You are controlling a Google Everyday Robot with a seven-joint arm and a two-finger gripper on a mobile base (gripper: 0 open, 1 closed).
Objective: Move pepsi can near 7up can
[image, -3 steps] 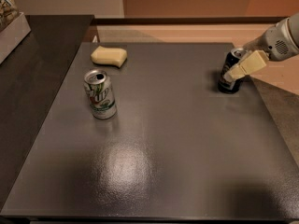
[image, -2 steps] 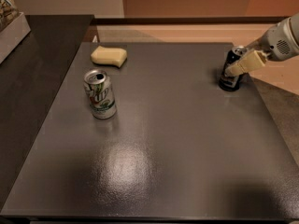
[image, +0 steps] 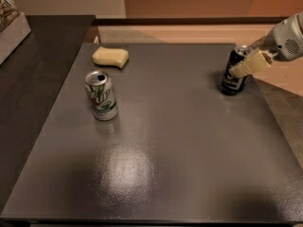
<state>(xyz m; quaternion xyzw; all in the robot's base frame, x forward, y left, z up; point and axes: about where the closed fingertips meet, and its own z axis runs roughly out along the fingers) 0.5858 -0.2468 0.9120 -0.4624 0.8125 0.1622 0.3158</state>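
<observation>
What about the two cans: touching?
Apart: the camera view shows wide table surface between the 7up can and the pepsi can, where the claw sits at right.

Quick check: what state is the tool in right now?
Tool: against the pepsi can at the right; whether it is open, closed or gripping the can cannot be told.

Hand (image: 240, 69) at far right, tilted down-left.

A yellow sponge (image: 110, 56) lies near the far left corner of the dark grey table (image: 165, 164), the table's glossy top catching glare. To the left runs a black counter (image: 38, 79) bearing a white box (image: 13, 34) at its far edge
</observation>
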